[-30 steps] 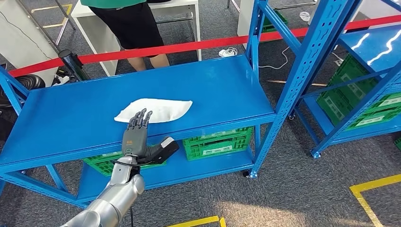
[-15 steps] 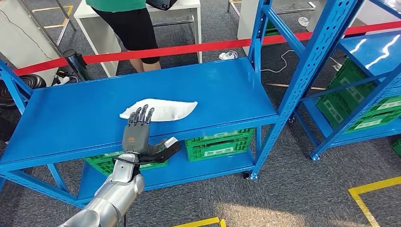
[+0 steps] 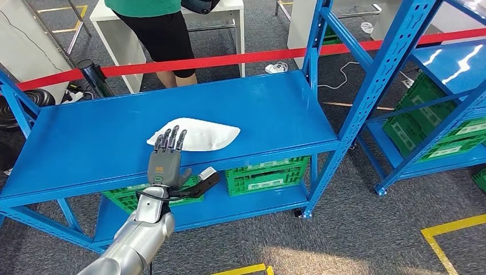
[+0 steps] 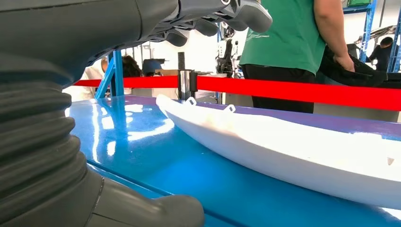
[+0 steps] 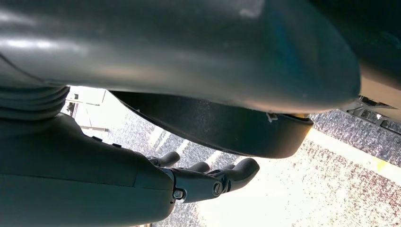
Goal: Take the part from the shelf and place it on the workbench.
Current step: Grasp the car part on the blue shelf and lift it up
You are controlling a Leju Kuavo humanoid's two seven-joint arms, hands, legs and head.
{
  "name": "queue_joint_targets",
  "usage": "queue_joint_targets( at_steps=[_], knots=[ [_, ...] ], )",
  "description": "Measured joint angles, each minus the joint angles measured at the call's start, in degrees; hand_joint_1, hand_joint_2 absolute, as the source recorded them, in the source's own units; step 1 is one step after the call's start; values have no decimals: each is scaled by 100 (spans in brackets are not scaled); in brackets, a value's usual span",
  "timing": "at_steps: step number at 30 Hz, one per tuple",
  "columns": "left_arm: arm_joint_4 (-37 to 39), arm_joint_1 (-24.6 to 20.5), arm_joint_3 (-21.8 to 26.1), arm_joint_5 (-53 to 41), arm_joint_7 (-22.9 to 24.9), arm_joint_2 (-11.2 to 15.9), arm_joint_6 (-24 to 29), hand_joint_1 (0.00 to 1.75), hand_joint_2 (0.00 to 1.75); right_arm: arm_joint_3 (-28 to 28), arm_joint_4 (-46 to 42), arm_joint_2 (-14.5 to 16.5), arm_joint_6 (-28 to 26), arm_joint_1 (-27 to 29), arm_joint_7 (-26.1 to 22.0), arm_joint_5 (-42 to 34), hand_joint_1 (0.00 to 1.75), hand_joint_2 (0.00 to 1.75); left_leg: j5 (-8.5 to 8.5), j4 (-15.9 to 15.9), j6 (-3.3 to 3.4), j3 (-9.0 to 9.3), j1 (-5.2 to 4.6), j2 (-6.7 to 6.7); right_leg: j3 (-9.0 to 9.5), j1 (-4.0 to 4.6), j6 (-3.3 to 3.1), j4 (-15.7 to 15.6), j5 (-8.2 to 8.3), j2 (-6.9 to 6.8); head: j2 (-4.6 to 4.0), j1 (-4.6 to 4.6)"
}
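Part (image 3: 195, 134), white and flat, lies on the blue shelf (image 3: 103, 143) with its long axis across, just ahead of the left hand (image 3: 166, 157), whose empty, spread fingers reach its near edge. Right hand (image 5: 198, 182) hangs empty, well away.

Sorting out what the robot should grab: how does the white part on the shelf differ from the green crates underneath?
The white part is a single smooth, flat, elongated shell lying loose on the blue shelf's top level; the green crates are boxy, slotted and labelled, stowed on the level below. The left hand hovers open at the part's near edge, not at the crates. Both rest on the same blue shelf.
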Motion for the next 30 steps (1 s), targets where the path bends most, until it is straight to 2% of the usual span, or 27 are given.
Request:
queue_joint_targets(
  at_steps=[1,4,5,9,12,15,19,22,23,27,30],
  knots=[
    [-7,10,1,4,-1,1,0,16,175,0,0,0,3,0,0,5,0,0,-1,0,1,1,0,0,2,0,1,-1,0,0,0,0],
    [-11,25,-1,34,-29,3,0,146,175,0,0,0,15,0,0,38,0,0,-3,0,5,3,0,0,5,0,4,-4,0,0,0,0],
    [-9,28,-1,41,-47,3,0,174,175,0,0,0,18,0,0,46,0,0,-3,0,5,4,0,0,7,0,5,-5,0,0,0,0],
    [26,31,1,39,-93,3,0,149,175,0,0,0,18,0,0,57,0,0,-4,0,6,6,0,0,10,0,7,-7,0,0,0,0],
    [63,32,1,39,-102,3,0,139,175,0,0,0,18,0,0,57,0,0,-4,0,7,7,0,0,13,0,9,-8,-1,0,0,0],
    [90,35,1,39,-114,3,0,113,175,0,0,0,17,0,0,57,0,0,-5,0,9,8,0,0,14,0,9,-8,-1,0,0,0],
    [111,47,7,40,-130,10,0,88,175,0,0,0,14,-1,0,61,0,0,-6,0,10,8,0,0,15,0,9,-9,-1,0,0,0],
    [118,68,36,75,-181,20,0,16,175,0,0,0,18,-1,0,71,0,0,-6,0,10,8,0,0,15,0,9,-9,-1,0,0,0],
    [124,75,54,138,-231,24,0,0,175,0,0,0,18,-1,0,69,0,0,-6,0,11,9,0,0,16,0,9,-9,-1,0,0,0],
    [240,84,295,743,-694,17,0,0,0,-1,0,0,18,0,0,31,0,0,-6,0,11,11,0,0,16,0,9,-9,-1,0,0,0],
    [375,82,583,1128,-1063,-9,0,0,0,-1,0,0,25,0,0,19,0,0,-7,0,11,14,0,0,18,0,10,-9,-2,1,0,0]
  ],
)
